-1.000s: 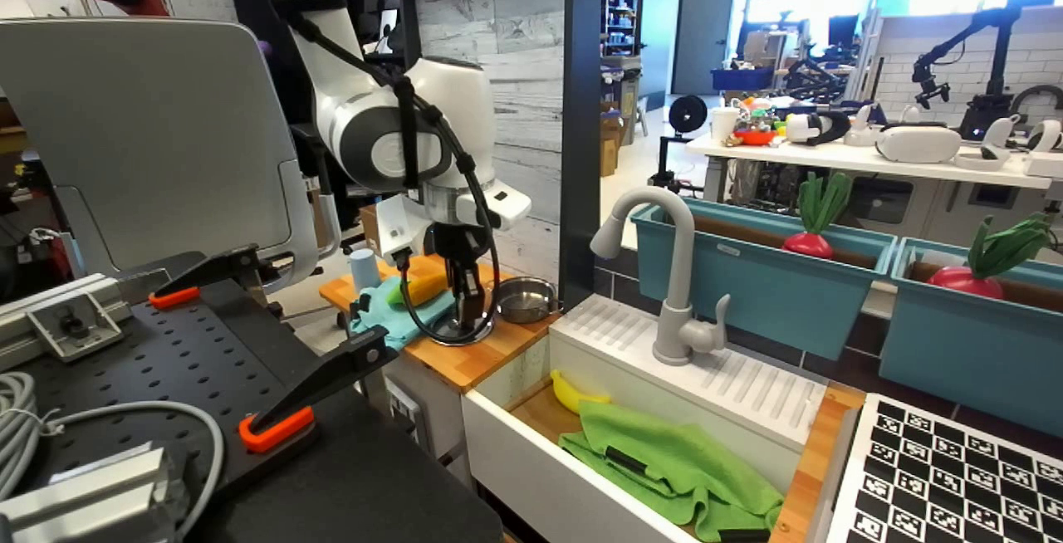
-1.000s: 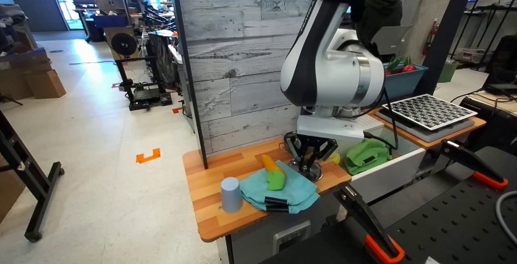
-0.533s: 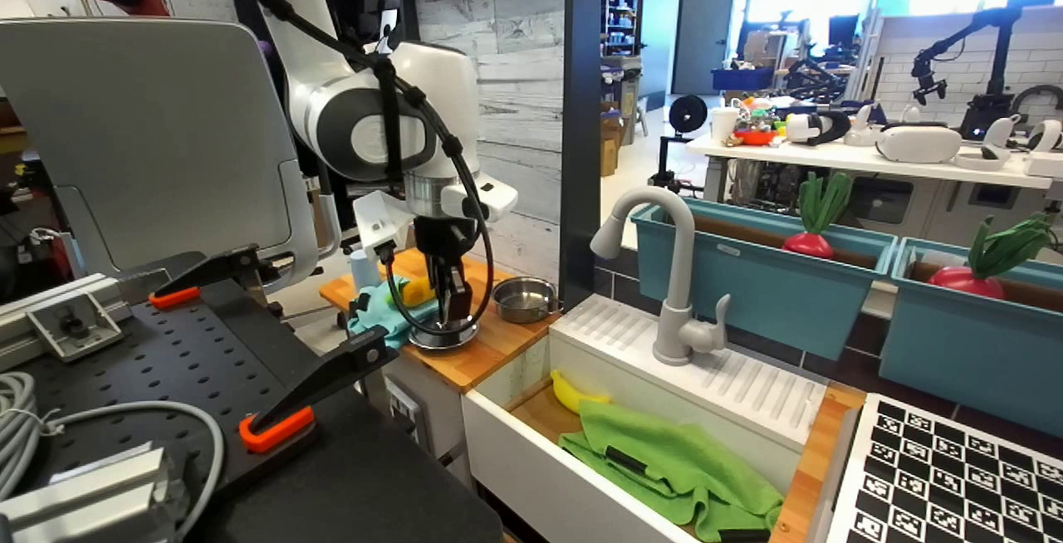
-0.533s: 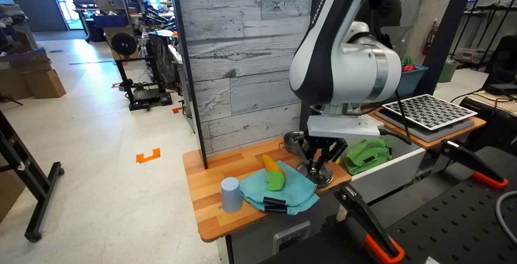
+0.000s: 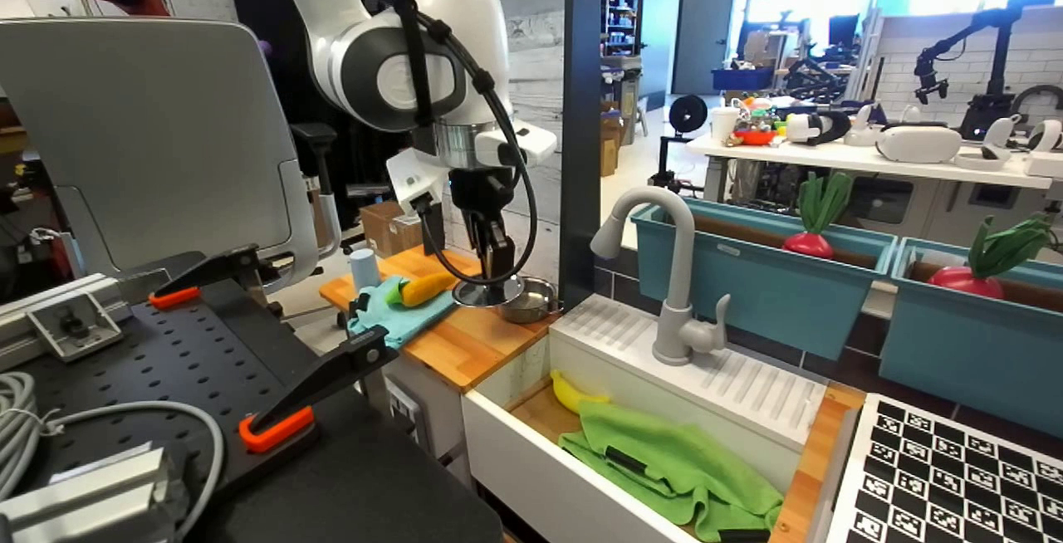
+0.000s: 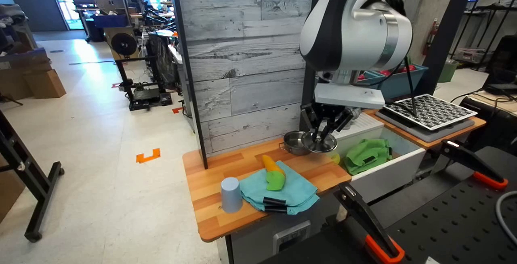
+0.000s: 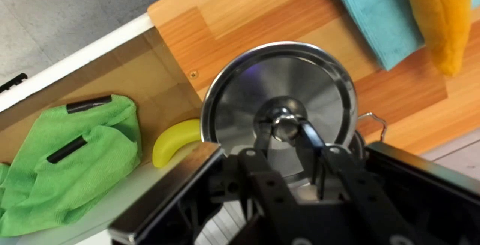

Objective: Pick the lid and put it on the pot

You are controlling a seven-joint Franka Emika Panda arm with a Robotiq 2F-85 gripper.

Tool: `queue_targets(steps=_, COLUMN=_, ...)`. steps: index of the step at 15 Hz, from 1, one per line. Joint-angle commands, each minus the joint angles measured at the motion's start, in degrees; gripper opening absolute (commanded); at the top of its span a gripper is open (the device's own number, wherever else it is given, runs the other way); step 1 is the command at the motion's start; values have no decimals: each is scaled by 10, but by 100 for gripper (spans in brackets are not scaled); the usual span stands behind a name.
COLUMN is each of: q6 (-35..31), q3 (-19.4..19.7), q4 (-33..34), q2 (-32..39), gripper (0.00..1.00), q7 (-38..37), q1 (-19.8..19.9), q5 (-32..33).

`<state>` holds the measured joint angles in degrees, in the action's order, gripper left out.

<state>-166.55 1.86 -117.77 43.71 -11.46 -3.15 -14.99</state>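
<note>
Over the wooden counter (image 6: 218, 175), gripper (image 6: 320, 137), closed on the knob (image 7: 285, 128), holds the silver lid (image 7: 279, 82) aloft, pot (image 6: 294, 146) standing near it at the back corner by the sink (image 6: 383, 184).

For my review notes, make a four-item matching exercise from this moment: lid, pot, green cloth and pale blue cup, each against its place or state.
Things:
1. lid
2. pot
3. green cloth
4. pale blue cup

Places and states:
A. in the sink
B. standing beside the teal cloth
C. held up in the pincer
D. on the wooden counter, open, close to the dark upright post

Right pairs: 1-C; 2-D; 3-A; 4-B
</note>
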Motion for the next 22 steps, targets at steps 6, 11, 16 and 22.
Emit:
queue_targets(steps=6, q6=22, q3=8, q4=58, q2=9, gripper=6, q7=-33, q1=-4, q5=10)
queue_targets(steps=11, q6=45, q3=8, q4=97, q2=35, gripper=6, q7=-45, q1=-4, q5=11)
queue_targets(steps=16, q6=69, q3=8, q4=141, q2=71, gripper=6, q7=-56, q1=-6, q5=9)
queue_targets(steps=22, q6=87, q3=18, q4=186, q2=107, gripper=6, q7=-79, q1=-16, q5=12)
